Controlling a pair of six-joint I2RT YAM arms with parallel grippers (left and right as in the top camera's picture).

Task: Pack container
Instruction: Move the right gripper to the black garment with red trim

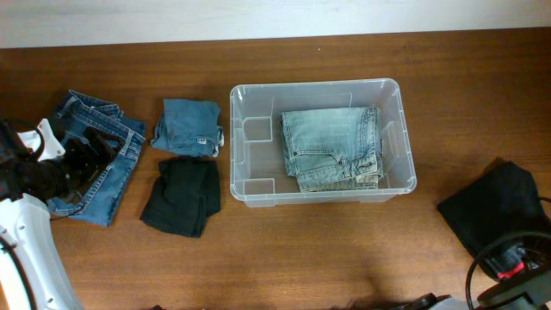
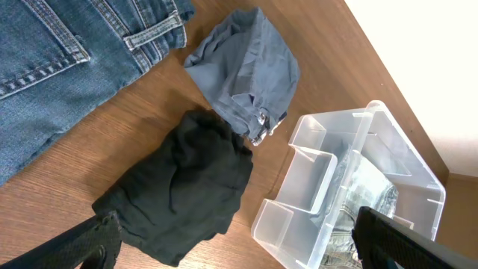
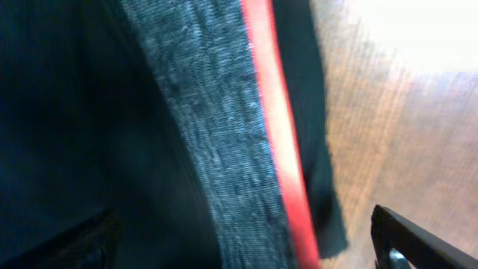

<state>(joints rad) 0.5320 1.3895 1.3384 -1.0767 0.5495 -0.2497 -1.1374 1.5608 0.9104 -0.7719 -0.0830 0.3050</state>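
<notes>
One clear container point(image 1: 310, 84) stands on the single wooden worktop point(image 1: 344, 258). There are five folded garments in all. Two of them are denim jeans: one light-wash pair point(image 1: 331, 148) lies inside the container, and one dark blue pair point(image 1: 116, 176) lies on the worktop at the left. One smaller blue-grey garment point(image 1: 188, 127) lies beside the container. Two garments are black: one black bundle point(image 1: 182, 196) just below the blue-grey one, and one black piece point(image 1: 492, 211) well apart at the right. That makes one garment in the container and four on the worktop.
</notes>
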